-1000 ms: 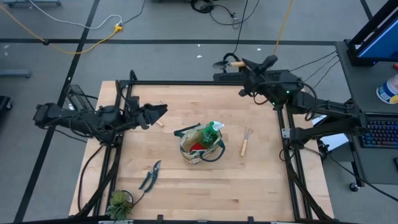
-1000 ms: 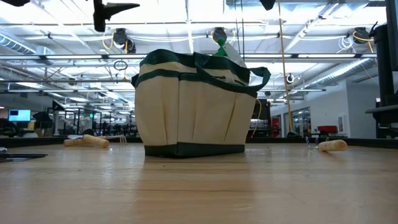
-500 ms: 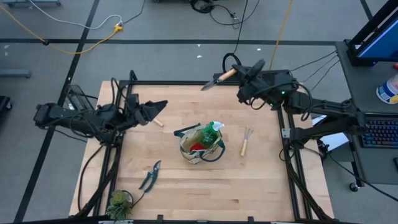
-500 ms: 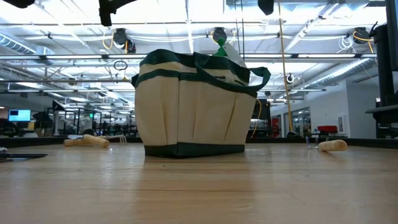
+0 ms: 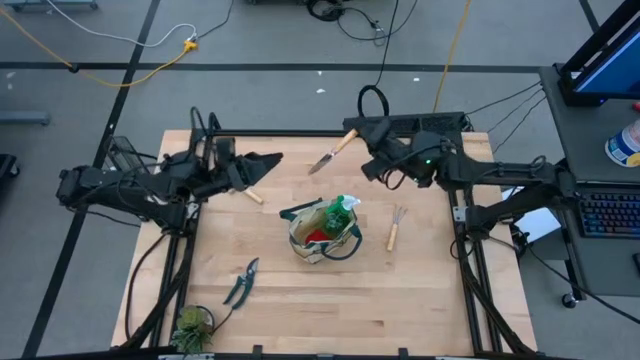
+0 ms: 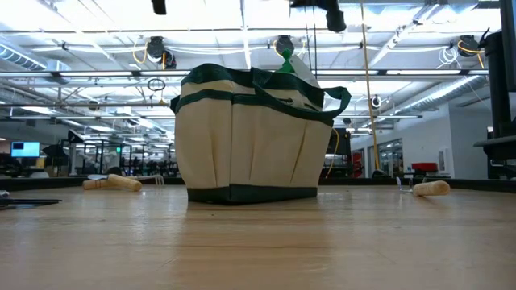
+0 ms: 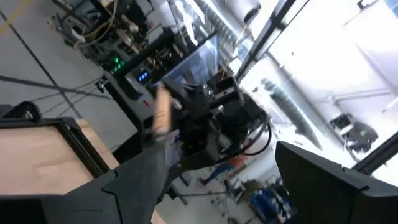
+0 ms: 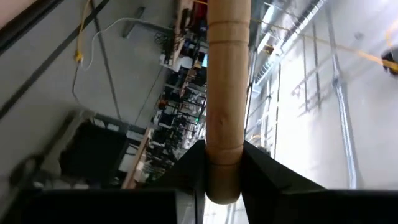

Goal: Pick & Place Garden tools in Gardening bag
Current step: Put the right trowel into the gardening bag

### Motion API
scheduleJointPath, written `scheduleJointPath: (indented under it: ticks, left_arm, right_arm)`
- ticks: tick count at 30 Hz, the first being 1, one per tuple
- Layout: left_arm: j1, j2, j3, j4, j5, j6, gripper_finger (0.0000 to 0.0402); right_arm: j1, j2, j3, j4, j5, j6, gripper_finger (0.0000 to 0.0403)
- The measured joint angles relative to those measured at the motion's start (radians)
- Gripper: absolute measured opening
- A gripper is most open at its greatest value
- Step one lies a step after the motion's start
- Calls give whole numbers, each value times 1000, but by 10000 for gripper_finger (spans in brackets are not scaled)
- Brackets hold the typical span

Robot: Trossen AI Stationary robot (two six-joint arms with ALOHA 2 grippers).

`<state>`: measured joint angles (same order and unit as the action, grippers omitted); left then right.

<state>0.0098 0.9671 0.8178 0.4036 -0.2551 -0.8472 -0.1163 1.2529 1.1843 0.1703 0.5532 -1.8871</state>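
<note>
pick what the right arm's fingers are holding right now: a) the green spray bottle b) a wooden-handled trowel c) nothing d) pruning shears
b, the right gripper is shut on the wooden handle of the trowel, carried in the air above the table's far edge; the shears lie on the table and the spray bottle sits in the bag.

1. My two arms and my right gripper point(image 5: 366, 140) are dark, almost black.
2. The trowel point(image 5: 331, 154) has a pale tan wooden handle and a grey metal blade.
3. The gardening bag point(image 6: 251, 137) is beige canvas with dark green trim and dark green loop handles.
4. Inside it, a spray bottle point(image 5: 340, 213) is bright green, beside something red.
5. The table point(image 5: 300, 290) is light, blond wood in a black frame.
6. The fork point(image 5: 394, 229) has a tan handle.
7. The shears point(image 5: 241, 282) are dark.
</note>
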Motion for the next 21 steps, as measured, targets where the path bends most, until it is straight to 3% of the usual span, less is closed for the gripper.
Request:
scheduleJointPath:
  ticks: [14, 21]
  left_arm:
    - [136, 190, 341, -452, 246, -46, 310]
    - [184, 308, 436, -492, 434, -64, 310]
  right_arm:
    - [92, 71, 0, 69, -9, -131, 62]
    - [135, 70, 0, 67, -8, -141, 61]
